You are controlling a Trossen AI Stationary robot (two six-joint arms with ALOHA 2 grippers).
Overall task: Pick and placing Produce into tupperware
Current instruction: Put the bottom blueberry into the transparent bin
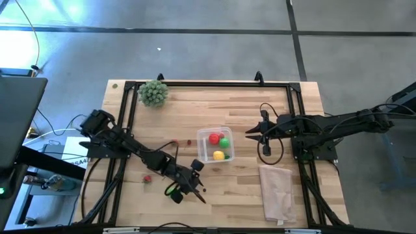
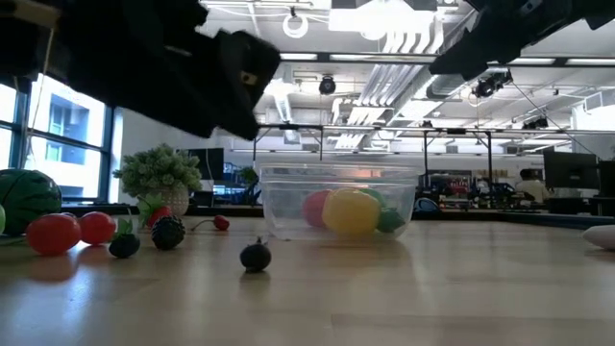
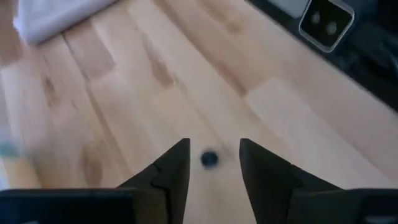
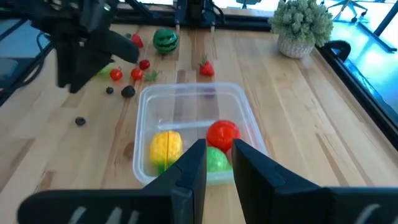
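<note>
Pale wood table [image 1: 247, 195]: our left gripper [image 3: 211, 163], fingers parted, empty, hovered above small dark berry [image 3: 209, 158]; next, close, carry to clear plastic tupperware [image 1: 203, 138]. Right gripper [image 4: 217, 163] waited narrowly parted, empty.

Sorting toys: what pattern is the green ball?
Dark green stripes on the green ball, clearest in the right wrist view.

A lab or open workshop: a wooden table [image 1: 234, 188] framed with black rails [image 1: 208, 83] stands on a bare concrete floor [image 1: 214, 39], and beyond it run exposed ceiling ducts [image 2: 384, 38], strip lights [image 2: 288, 24] and benches with monitors [image 2: 567, 171].
</note>
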